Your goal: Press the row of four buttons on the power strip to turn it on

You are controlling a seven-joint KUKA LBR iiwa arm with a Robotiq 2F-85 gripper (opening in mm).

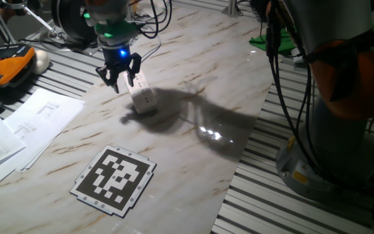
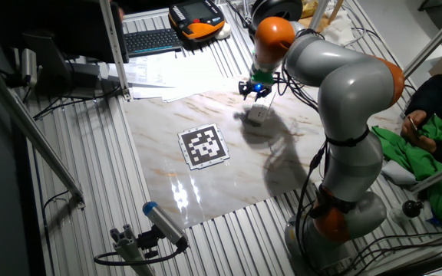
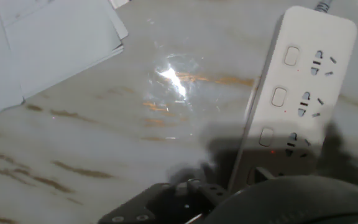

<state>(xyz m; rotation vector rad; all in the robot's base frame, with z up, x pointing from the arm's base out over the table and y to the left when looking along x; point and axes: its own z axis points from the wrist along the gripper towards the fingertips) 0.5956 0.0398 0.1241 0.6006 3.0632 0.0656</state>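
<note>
One fixed view: gripper (image 1: 118, 73) hanging just above the far end of the power strip (image 1: 143, 95) on the marble table (image 1: 193, 78), fingers spread, gripping nothing; paper sheets (image 1: 24, 123) and a marker tag (image 1: 115, 179) nearby. The other fixed view: same strip (image 2: 259, 114) small beneath the hand (image 2: 253, 90), buttons too small to tell. Hand view: row of four buttons (image 3: 279, 96) along the strip's left side, three plainly visible, sockets beside them; fingertips hidden.

Arm bent fwd, tool (image 1: 119, 75) down — fingers spread
</note>
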